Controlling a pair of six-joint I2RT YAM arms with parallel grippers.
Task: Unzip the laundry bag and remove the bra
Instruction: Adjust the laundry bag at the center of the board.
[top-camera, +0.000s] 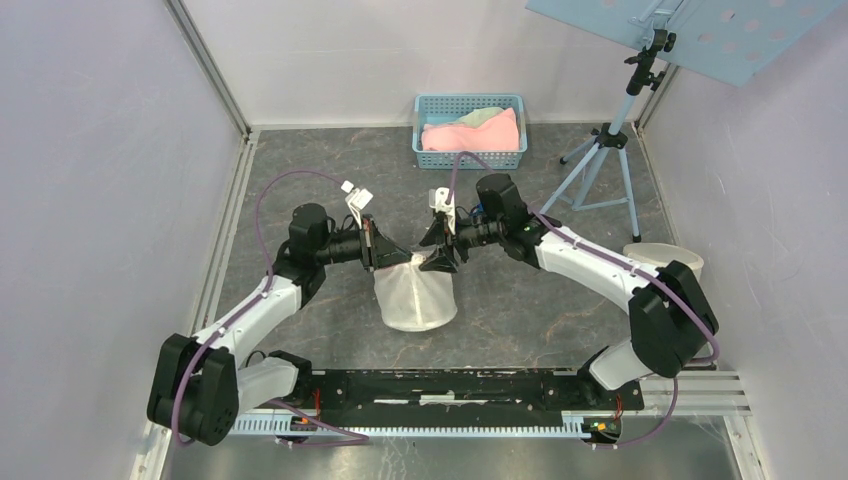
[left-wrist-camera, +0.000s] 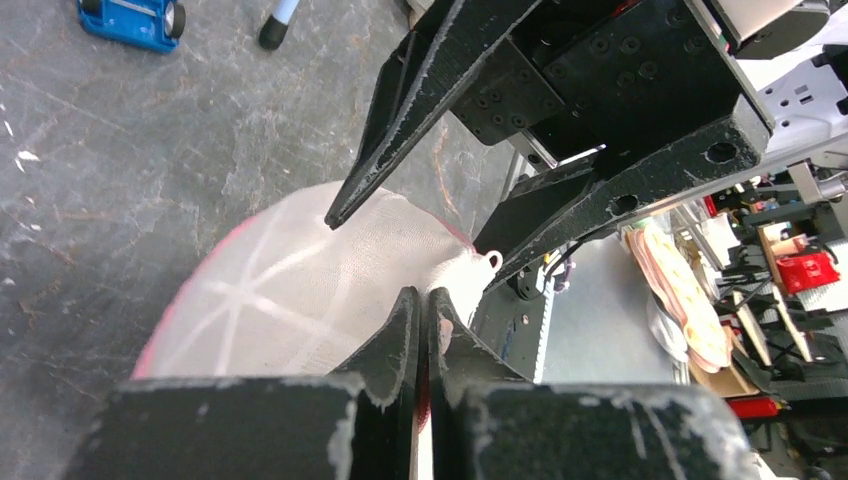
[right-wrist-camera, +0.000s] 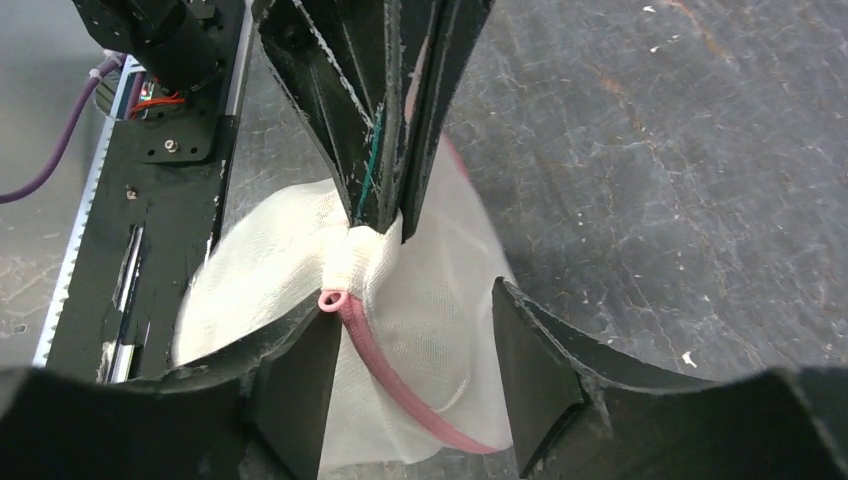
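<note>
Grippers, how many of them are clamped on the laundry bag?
1. The left gripper is shut on the laundry bag's bunched top; the right gripper stands open just beside it, gripping nothing.

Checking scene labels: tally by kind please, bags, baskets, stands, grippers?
laundry bag: 1
basket: 1
tripod stand: 1
grippers: 2 (left gripper, right gripper)
Total: 5

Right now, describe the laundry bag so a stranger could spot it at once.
On the dark table, look at the centre, nearer than the blue basket at the back. There sits the laundry bag, pinched at its top by the left gripper. It alone is a pouch of translucent white mesh with pink trim.
</note>
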